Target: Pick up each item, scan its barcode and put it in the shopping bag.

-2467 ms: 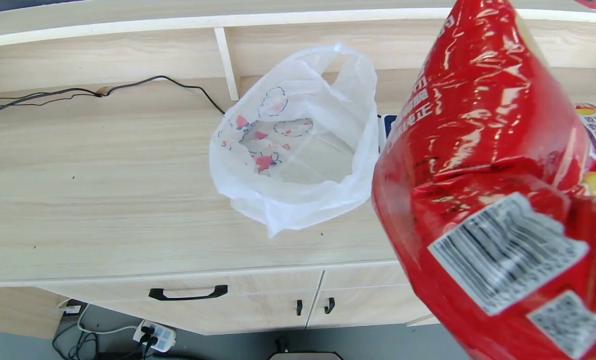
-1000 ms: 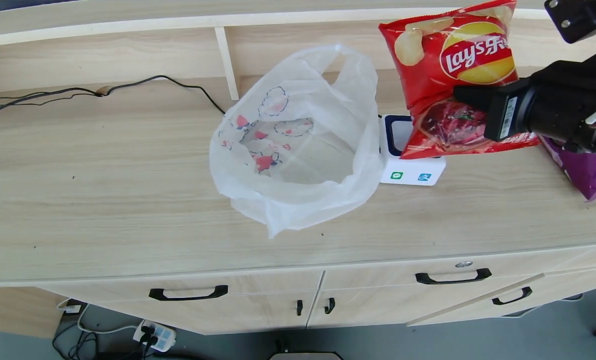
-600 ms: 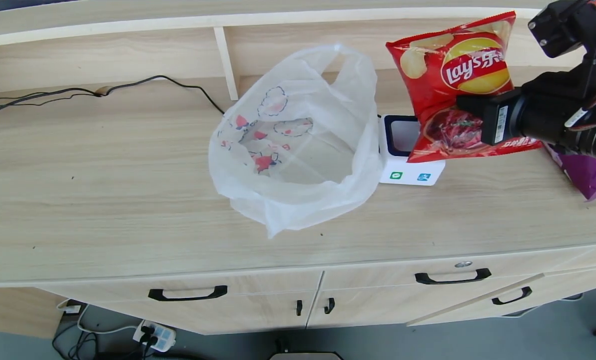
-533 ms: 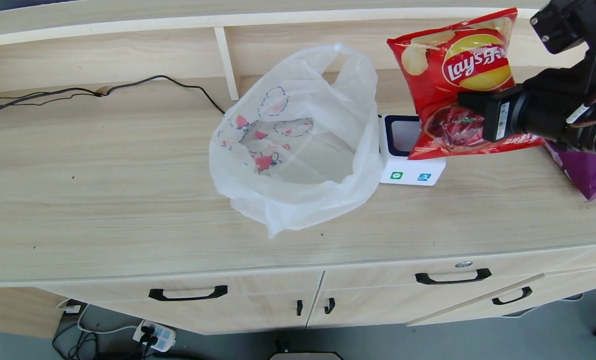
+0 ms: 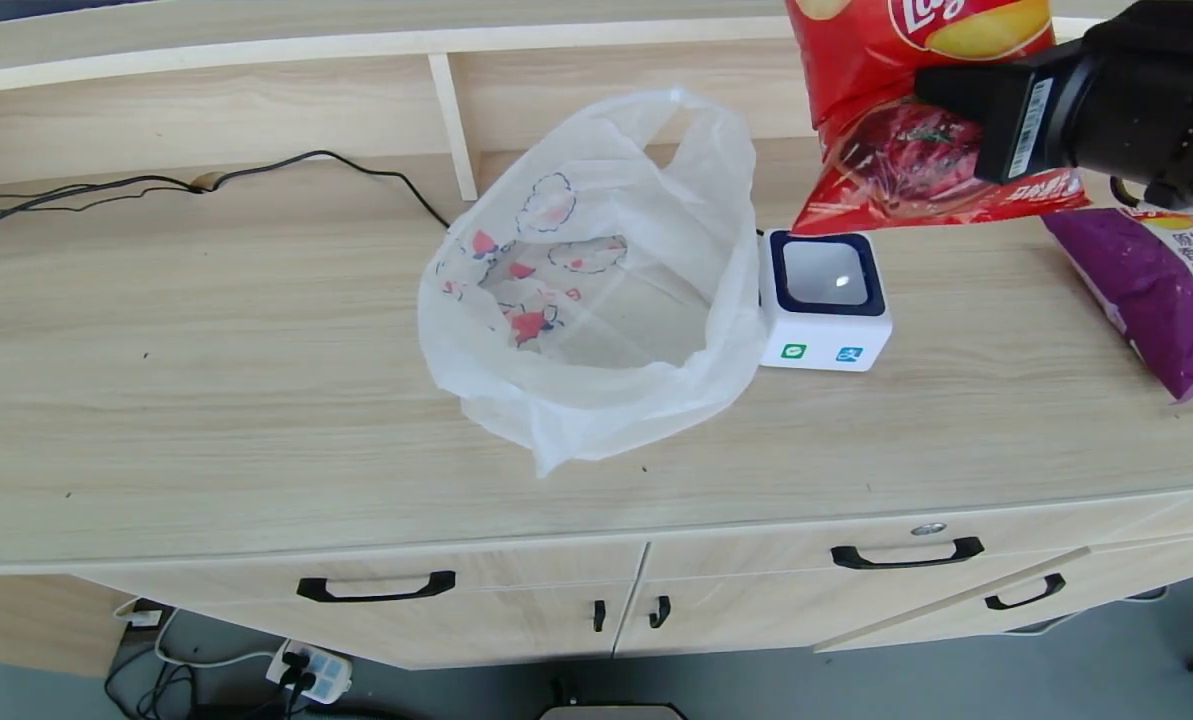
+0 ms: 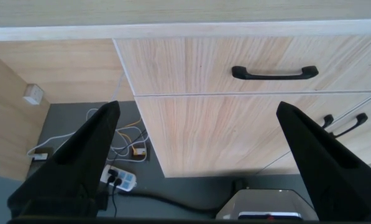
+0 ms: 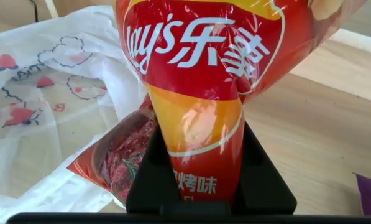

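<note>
My right gripper (image 5: 941,95) is shut on a red chip bag (image 5: 891,150), holding it in the air behind and above the white scanner box (image 5: 824,300) on the counter. In the right wrist view the red chip bag (image 7: 204,93) is pinched between the black fingers (image 7: 154,168). The white shopping bag (image 5: 596,270) stands open to the left of the scanner, also seen as the bag (image 7: 48,99) under the chips. A purple snack bag (image 5: 1156,295) lies at the right. My left gripper (image 6: 197,162) hangs open in front of the counter, facing the drawers.
A black cable (image 5: 206,182) runs along the back left of the wooden counter (image 5: 206,330). A raised shelf with a divider (image 5: 453,125) borders the back. Drawer handles (image 5: 376,586) line the front below.
The right gripper raised the red chip bag up and back, uncovering the scanner's window. Earlier the bag was held close to the camera, barcode side showing, then lowered over the scanner.
</note>
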Controlling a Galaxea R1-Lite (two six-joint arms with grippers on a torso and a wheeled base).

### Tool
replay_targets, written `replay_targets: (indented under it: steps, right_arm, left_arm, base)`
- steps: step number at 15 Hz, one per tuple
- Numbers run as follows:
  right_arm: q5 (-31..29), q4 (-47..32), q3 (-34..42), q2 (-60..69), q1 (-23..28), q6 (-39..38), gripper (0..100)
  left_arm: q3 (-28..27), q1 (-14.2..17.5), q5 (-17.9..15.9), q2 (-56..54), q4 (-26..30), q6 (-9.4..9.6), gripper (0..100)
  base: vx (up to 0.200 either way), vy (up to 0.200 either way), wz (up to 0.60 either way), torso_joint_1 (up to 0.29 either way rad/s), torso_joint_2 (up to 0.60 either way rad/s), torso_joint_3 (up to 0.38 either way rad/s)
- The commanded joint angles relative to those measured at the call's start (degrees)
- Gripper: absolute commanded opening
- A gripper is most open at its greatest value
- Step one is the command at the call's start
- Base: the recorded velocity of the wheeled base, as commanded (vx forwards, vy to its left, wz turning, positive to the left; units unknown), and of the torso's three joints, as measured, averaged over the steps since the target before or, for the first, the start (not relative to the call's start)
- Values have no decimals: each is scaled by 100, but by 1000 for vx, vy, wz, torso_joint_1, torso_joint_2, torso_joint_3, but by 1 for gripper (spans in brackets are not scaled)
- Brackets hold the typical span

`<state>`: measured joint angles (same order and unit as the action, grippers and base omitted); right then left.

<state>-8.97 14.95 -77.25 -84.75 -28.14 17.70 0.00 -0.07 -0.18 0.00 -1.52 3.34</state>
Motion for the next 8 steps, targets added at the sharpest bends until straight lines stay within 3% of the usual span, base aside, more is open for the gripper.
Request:
replay_targets:
  steps: [1,8]
  right_arm:
    - [-281,-247,-238,292,-474,-56,0]
    - [-905,-264,272,916,-588,-821,0]
  left_arm:
    - [0,-10,1,9,12,0,100]
    - [0,-1,1,9,12,0,100]
  base:
    - [0,0,600,2,2,7]
    - [0,0,600,2,3,4]
